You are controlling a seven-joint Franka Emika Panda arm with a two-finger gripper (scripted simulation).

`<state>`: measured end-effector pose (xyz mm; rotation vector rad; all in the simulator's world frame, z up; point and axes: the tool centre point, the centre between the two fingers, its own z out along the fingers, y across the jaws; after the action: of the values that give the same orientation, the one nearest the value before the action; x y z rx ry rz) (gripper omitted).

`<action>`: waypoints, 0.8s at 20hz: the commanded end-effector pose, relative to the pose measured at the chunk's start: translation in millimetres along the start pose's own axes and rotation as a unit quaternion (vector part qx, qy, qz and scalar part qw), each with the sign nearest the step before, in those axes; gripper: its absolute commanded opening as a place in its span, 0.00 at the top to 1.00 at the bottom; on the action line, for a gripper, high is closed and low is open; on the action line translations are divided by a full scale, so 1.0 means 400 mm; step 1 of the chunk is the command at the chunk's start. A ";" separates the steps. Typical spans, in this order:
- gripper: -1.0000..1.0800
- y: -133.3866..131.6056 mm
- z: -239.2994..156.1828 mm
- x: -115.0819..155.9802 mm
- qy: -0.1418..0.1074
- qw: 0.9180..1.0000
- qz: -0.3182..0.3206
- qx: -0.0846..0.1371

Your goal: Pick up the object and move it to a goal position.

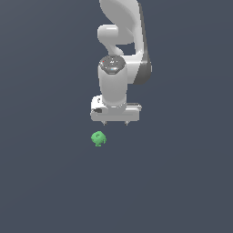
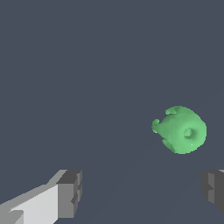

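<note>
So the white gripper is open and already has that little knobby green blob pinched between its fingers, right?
Not quite. The white gripper is open, but the little knobby green blob is not between its fingers; it lies apart from them, untouched. The wrist view shows the gap between the fingers empty.

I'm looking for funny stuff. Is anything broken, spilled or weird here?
Nothing looks broken or spilled. The green blob sits alone on the plain dark floor, lumpy but whole. The gripper hangs open, not touching it; the blob lies off-center toward the exterior view's left.
</note>
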<state>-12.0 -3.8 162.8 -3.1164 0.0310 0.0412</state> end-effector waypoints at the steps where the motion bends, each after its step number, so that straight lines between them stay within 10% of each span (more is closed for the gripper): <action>1: 0.04 0.000 0.000 0.000 0.000 1.000 0.000 0.000; 16: 0.04 -0.002 -0.050 0.032 0.024 1.000 -0.006 -0.010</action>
<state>1.4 -3.0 183.2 -3.1365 0.0182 -0.0338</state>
